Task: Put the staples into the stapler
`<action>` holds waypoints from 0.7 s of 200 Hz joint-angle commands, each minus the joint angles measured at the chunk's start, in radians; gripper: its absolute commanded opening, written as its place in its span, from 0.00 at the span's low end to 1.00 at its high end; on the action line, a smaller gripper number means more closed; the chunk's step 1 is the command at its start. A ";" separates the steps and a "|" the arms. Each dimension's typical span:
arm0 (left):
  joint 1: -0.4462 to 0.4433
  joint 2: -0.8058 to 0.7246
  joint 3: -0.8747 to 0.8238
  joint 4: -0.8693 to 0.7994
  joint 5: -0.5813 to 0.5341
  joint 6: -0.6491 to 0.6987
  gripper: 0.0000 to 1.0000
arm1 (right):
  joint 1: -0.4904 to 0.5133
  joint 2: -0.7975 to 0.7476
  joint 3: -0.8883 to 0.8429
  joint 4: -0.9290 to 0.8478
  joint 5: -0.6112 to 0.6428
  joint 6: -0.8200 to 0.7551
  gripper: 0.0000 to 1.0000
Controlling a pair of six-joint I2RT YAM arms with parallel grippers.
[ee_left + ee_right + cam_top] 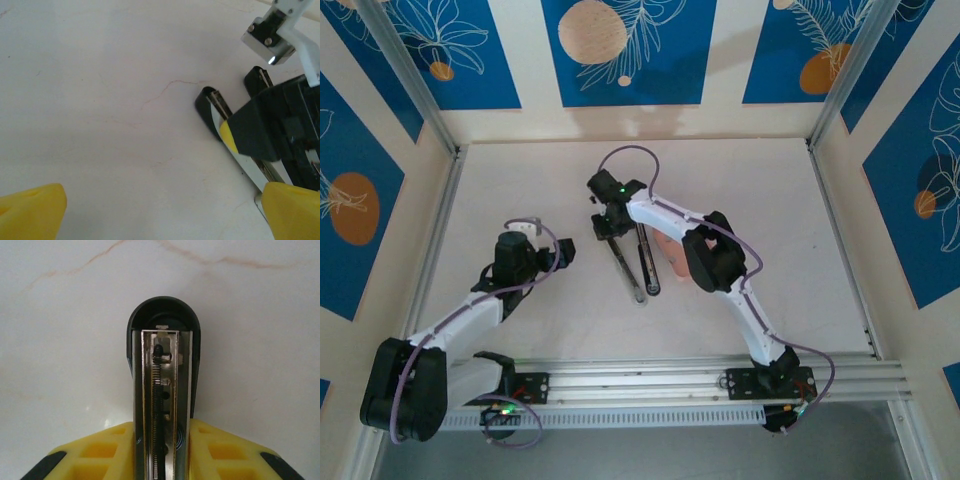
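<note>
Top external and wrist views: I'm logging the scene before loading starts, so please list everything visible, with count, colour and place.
staplers: two, black with silvery rails, lying open at table centre
tray: one, pink, right of the staplers, partly under the right arm
table: one, white marbled
wall panels: several, blue and cream, around the table
mounting rail: one, silvery, near edge
left arm, right arm: white and black, bolted at the near edge
left end effector: yellow fingers, open, beside the staplers
right end effector: yellow fingers, closing on one stapler

White, faintly veined surface. Pink tray near centre, partly covered. Blue leaf-print wall panels behind. Aluminium rail along near edge.
</note>
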 commanded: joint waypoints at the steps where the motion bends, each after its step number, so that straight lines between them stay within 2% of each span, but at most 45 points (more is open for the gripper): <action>1: 0.015 -0.032 0.022 0.031 0.039 0.053 1.00 | 0.025 -0.121 -0.128 0.098 -0.056 -0.059 0.26; 46: 0.017 -0.079 -0.003 0.088 0.122 0.178 0.98 | 0.047 -0.338 -0.425 0.302 -0.140 -0.157 0.21; 52: 0.017 -0.081 -0.003 0.092 0.138 0.192 0.95 | 0.049 -0.366 -0.465 0.330 -0.152 -0.177 0.21; 70: 0.017 -0.066 0.013 0.090 0.258 0.271 0.89 | 0.048 -0.441 -0.568 0.384 -0.189 -0.224 0.20; 102: 0.017 -0.044 0.034 0.135 0.435 0.371 0.88 | 0.048 -0.573 -0.739 0.479 -0.264 -0.316 0.17; 121: 0.017 -0.047 0.039 0.177 0.555 0.439 0.88 | 0.048 -0.653 -0.853 0.558 -0.326 -0.423 0.16; 140: 0.016 -0.032 0.084 0.113 0.693 0.535 0.87 | 0.039 -0.723 -0.965 0.660 -0.386 -0.553 0.14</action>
